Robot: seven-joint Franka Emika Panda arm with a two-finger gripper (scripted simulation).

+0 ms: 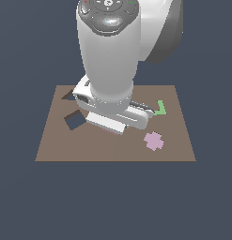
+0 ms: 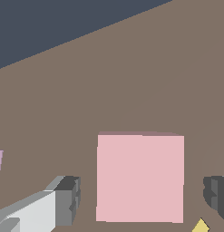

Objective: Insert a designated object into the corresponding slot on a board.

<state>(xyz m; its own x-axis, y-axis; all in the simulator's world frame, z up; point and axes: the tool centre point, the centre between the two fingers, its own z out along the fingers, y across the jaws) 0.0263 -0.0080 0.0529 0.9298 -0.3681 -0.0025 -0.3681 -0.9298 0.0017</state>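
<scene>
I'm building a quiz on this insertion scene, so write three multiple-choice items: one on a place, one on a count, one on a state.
1. Where does the pink square tile lie?
A. Flat on the brown board, between the fingers
B. Inside the square slot
C. Off the board

2. How many dark cutouts does the exterior view show in the board?
A. One
B. Two
C. Four

3. What is the state of the gripper?
A. Shut on the tile
C. Open, clear of the tile
B. Shut on the lilac cross

Answers:
1 A: the wrist view shows the tile on brown surface with a finger at each side.
2 B: the square slot and a smaller cutout beyond it, partly hidden by the arm.
3 C: brown board shows between the tile and each finger.
</scene>
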